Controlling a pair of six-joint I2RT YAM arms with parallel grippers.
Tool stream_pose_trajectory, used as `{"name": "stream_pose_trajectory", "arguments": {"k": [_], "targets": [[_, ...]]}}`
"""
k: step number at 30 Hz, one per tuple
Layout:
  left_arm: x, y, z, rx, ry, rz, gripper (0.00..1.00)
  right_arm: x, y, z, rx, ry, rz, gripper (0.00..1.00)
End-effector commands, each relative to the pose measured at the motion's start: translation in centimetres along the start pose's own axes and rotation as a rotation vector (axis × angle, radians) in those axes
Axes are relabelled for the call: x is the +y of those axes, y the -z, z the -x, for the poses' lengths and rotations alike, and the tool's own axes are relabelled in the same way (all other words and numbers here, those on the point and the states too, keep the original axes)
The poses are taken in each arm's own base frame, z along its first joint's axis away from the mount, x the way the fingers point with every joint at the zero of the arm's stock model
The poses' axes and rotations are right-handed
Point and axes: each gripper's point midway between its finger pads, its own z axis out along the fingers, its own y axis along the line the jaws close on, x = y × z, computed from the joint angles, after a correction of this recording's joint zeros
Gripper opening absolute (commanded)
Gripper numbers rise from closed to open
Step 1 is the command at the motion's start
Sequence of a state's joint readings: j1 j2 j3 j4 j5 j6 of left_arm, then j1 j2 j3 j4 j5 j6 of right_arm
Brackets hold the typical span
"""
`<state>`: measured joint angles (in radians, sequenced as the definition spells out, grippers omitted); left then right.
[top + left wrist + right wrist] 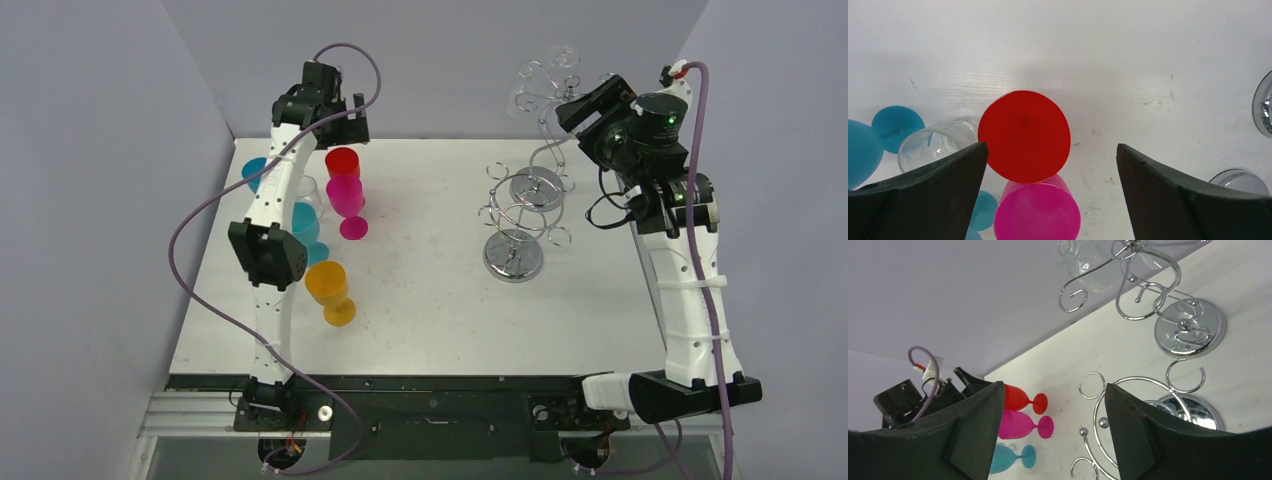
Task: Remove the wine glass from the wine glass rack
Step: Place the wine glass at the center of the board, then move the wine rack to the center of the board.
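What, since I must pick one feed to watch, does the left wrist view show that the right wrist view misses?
Only the left wrist view plainly shows the clear patterned glass beside the red plastic wine glass, looking straight down. Only the right wrist view shows the clear wine glass hanging on the curled chrome wire rack, plus the grey back wall. Both show that red glass, the pink plastic wine glass, a blue plastic wine glass, the white table and a round chrome base.

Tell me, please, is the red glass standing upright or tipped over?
Upright: the red glass stands on its foot, bowl on top, beside the pink glass.
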<state>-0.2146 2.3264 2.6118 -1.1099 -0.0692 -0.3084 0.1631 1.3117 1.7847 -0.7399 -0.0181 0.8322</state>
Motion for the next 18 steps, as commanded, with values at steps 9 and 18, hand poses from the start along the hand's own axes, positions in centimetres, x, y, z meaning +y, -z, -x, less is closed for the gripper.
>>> {"name": "stream_pose_trajectory", "arguments": {"k": [9, 18], "targets": [[-2.7, 9.6, 6.0, -0.250, -0.025, -0.102, 0.96, -4.4, -1.9, 3.3, -0.033, 0.009, -0.127, 0.66], [-5.4, 15.6, 5.6, -0.338, -0.054, -0.129, 0.96, -6.9, -5.9, 2.5, 0.006, -0.085, -0.152, 0.52]]}}
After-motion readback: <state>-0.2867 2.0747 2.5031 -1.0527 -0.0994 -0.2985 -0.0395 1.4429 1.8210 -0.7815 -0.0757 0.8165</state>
